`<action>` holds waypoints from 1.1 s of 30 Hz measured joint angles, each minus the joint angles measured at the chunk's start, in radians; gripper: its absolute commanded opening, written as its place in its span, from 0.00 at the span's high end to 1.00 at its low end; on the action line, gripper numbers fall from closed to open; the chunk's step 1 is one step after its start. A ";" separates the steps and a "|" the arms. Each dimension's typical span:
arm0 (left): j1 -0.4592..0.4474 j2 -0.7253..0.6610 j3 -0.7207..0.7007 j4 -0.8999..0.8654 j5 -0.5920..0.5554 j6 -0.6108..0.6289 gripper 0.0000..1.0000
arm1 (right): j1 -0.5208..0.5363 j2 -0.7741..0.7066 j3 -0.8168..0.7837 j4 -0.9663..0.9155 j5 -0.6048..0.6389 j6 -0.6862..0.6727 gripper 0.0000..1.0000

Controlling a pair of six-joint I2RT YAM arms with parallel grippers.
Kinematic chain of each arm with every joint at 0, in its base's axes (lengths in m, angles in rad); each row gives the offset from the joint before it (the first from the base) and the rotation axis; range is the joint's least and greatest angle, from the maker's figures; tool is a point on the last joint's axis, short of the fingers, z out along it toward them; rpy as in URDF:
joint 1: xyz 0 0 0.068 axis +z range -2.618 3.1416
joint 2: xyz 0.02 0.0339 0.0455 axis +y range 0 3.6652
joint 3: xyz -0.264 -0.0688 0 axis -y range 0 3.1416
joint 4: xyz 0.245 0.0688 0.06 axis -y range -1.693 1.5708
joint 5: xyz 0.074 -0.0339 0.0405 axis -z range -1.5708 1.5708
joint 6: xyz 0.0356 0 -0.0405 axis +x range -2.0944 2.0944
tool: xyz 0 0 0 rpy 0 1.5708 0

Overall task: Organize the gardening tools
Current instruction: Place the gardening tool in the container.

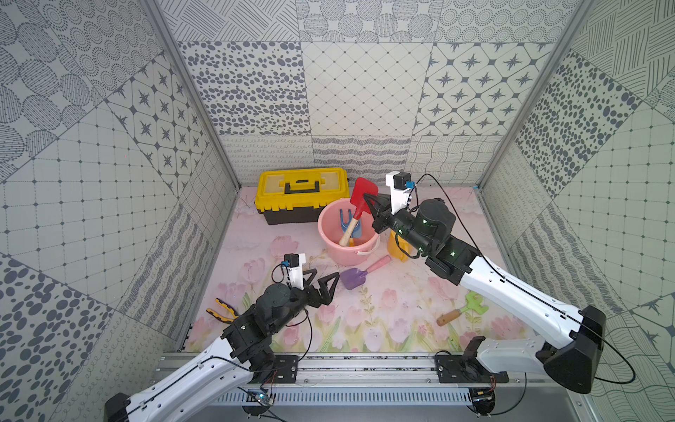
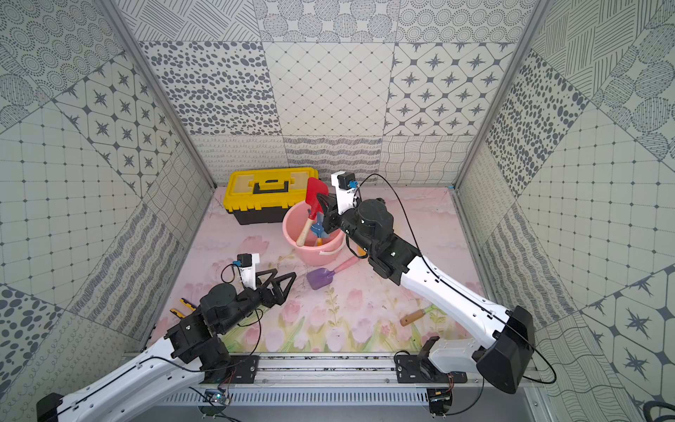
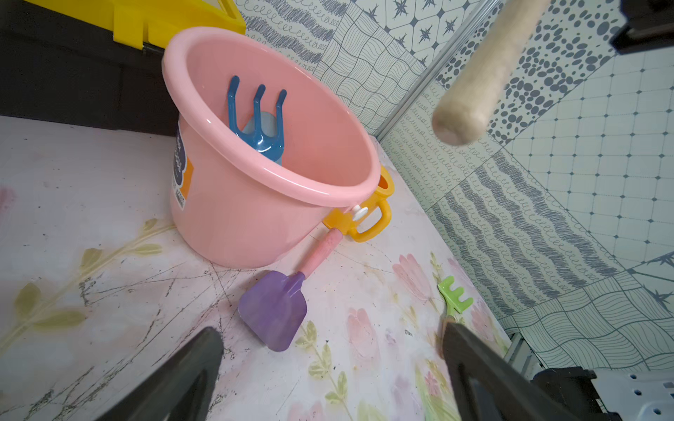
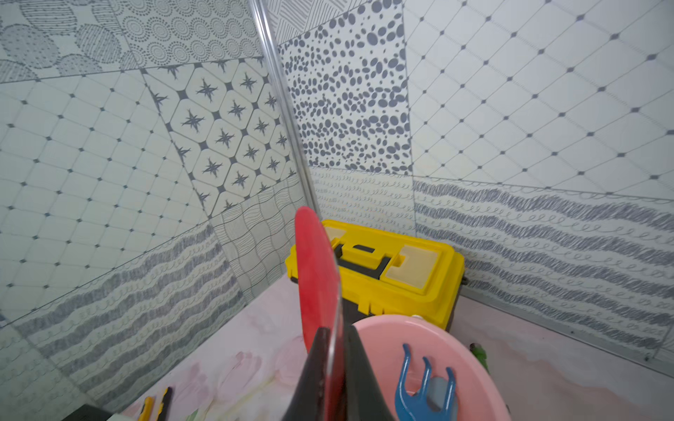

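One red spade (image 1: 362, 193), which we judge light, stiff, slick-bladed: right gripper (image 1: 366, 199) pinches its blade above the pink bucket (image 1: 343, 255); wooden handle (image 1: 349, 232) would grip surer. Left gripper (image 1: 326, 273) gapes, empty.

- You have a pink bucket (image 3: 255, 218) of smooth, glossy plastic.
- The blue rake (image 3: 260, 135) gleams like lacquered paint.
- The red spade (image 1: 362, 195) shows you a smooth painted blade, a bright metallic edge and a pale, matt wooden handle.
- The purple spade (image 3: 273, 310) has a soft satin sheen; its pink handle looks matt.
- Your desk (image 3: 91, 175) wears a printed floral covering, scuffed and scratched.
- The toolbox (image 4: 412, 291) is dull yellow moulded plastic.
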 measured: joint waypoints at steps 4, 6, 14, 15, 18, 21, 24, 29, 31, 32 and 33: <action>0.000 0.004 -0.001 0.000 0.000 0.000 0.01 | -0.074 0.069 0.001 0.074 0.018 -0.032 1.00; 0.000 0.007 -0.001 0.000 -0.001 0.000 0.01 | -0.105 0.122 0.009 0.096 0.018 -0.051 1.00; 0.000 0.008 -0.001 0.000 -0.002 0.000 0.01 | -0.188 0.348 0.073 0.066 -0.172 -0.108 1.00; 0.000 0.008 -0.001 0.000 -0.002 0.000 0.01 | -0.188 0.368 0.080 0.057 -0.202 -0.111 1.00; 0.000 0.008 -0.001 0.000 -0.002 0.000 0.01 | -0.188 0.416 0.097 0.031 -0.266 -0.116 1.00; 0.000 0.010 -0.001 0.000 -0.002 0.000 0.00 | -0.188 0.437 0.097 0.012 -0.305 -0.117 0.78; 0.000 0.011 -0.001 0.000 -0.002 0.000 0.00 | -0.187 0.444 0.102 0.000 -0.342 -0.111 0.43; 0.000 0.019 -0.001 0.000 -0.002 0.000 0.01 | -0.187 0.425 0.102 -0.016 -0.360 -0.098 0.33; 0.000 0.023 -0.001 0.000 -0.002 0.000 0.01 | -0.187 0.389 0.074 -0.016 -0.352 -0.090 0.33; 0.000 0.024 -0.001 0.000 -0.002 0.000 0.01 | -0.187 0.362 0.054 -0.017 -0.345 -0.084 0.32; 0.000 0.026 0.000 0.000 -0.002 0.000 0.01 | -0.187 0.334 0.035 -0.019 -0.337 -0.077 0.32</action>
